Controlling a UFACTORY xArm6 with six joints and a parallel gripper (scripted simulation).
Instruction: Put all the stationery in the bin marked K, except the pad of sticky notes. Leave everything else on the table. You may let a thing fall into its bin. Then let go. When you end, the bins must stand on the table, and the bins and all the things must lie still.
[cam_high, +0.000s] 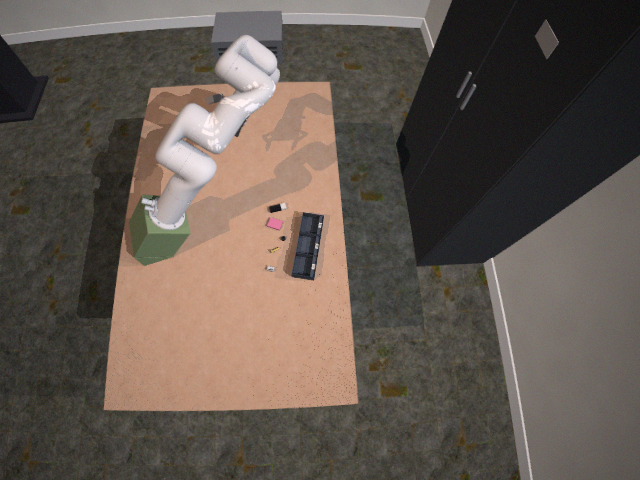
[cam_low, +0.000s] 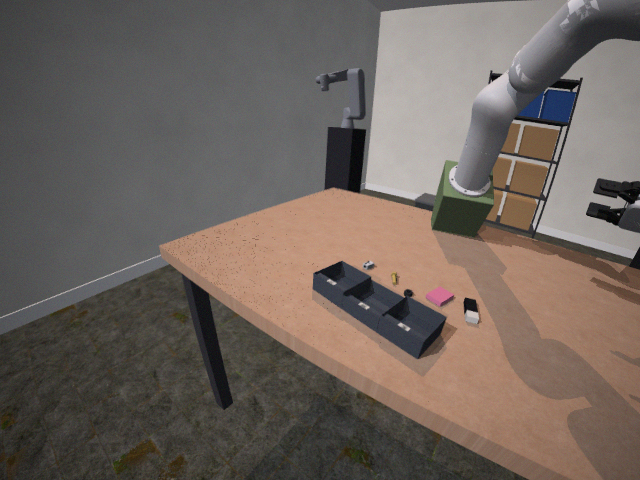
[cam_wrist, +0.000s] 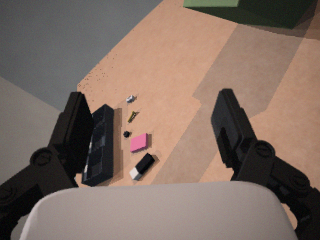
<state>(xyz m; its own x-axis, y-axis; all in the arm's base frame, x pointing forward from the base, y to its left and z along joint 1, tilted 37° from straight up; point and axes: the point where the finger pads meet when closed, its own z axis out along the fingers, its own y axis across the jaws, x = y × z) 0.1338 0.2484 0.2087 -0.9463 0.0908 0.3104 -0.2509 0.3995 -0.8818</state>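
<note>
A: How do the bins look?

B: One dark tray of bins (cam_high: 292, 248) sits right of centre in the top view, split into three compartments in a row. Each carries a small label, too small to read. I see nothing lying in any of them.

A: And the loose things?

B: Five, in a line just left of the tray: one black-and-white block (cam_high: 277, 207) at the upper end, one pink pad of sticky notes (cam_high: 275, 223), one small black round piece (cam_high: 282, 238), one small yellow item (cam_high: 273, 250), and one small white-and-grey item (cam_high: 269, 268) lowest. All rest on the table (cam_high: 206, 335), apart from each other.

A: The end effector?

B: The end effector (cam_wrist: 157, 125) hangs high above the table with its fingers spread wide, nothing between them.

A: Anything nearby?

B: A green pedestal (cam_high: 139, 242) carries the arm at centre left. A black cabinet (cam_high: 516, 129) stands off the table at upper right.
</note>
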